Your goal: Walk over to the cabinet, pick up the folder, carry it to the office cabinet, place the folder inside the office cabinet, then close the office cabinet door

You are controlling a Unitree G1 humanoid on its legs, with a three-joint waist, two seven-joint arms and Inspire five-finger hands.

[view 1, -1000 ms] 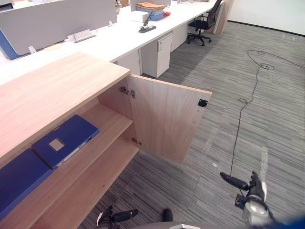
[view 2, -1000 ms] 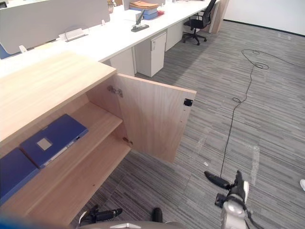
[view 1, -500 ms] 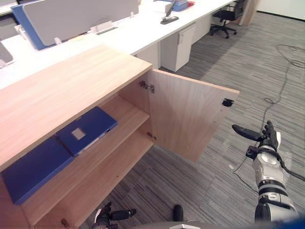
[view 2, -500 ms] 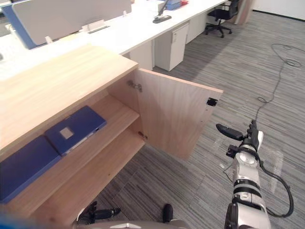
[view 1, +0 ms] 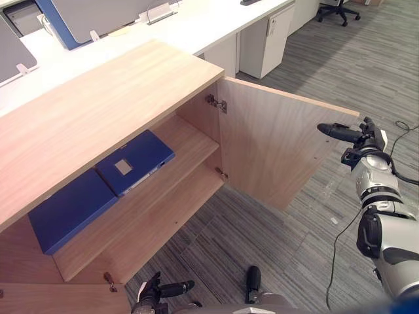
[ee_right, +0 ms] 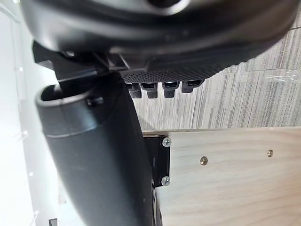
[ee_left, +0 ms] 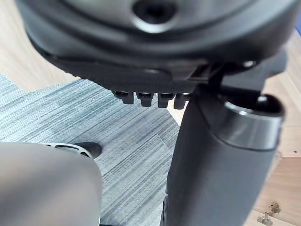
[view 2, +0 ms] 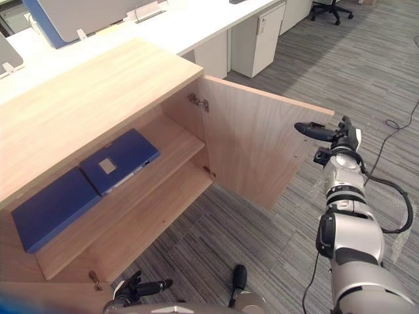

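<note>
The wooden office cabinet stands with its door swung wide open. Two blue folders lie flat on its upper shelf: one with a grey label and a plain one further left. My right hand is raised at the door's free edge, open and holding nothing, its thumb pointing at the door. In the right wrist view the door's inner face and its black catch lie just past the thumb; I cannot tell if they touch. My left hand hangs low, open and holding nothing.
The lower shelf is bare. Behind the cabinet run white desks with grey partitions, a white drawer unit and a black office chair. Grey striped carpet spreads to the right of the door.
My right arm has risen from lower beside the door to the door's free edge. The whole picture has shifted, bringing the cabinet more to the centre. The folders have not moved.
</note>
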